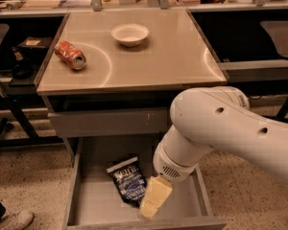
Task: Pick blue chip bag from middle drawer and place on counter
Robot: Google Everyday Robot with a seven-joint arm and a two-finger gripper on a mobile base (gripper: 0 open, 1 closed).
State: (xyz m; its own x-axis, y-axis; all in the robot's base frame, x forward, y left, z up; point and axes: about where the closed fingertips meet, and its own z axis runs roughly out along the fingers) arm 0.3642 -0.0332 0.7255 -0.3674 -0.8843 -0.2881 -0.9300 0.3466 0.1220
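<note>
My bulky white arm (221, 128) hides the right side of the wide grey metal middle drawer (92, 202), which stands pulled open. The cream gripper (149, 210) hangs low inside it, just beside the crinkly dark-blue chip bag (126, 181) lying on the floor; it is open, but I cannot tell whether it touches the bag. Bare floor lies left of the bag. The glossy beige counter (168, 56) holds 1 crushed orange can (70, 54) and 1 white bowl (129, 34).

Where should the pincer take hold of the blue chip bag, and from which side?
Probably from above, across the narrow width of the blue chip bag: it lies flat on the middle drawer floor. The pincer hovers by its near corner.
</note>
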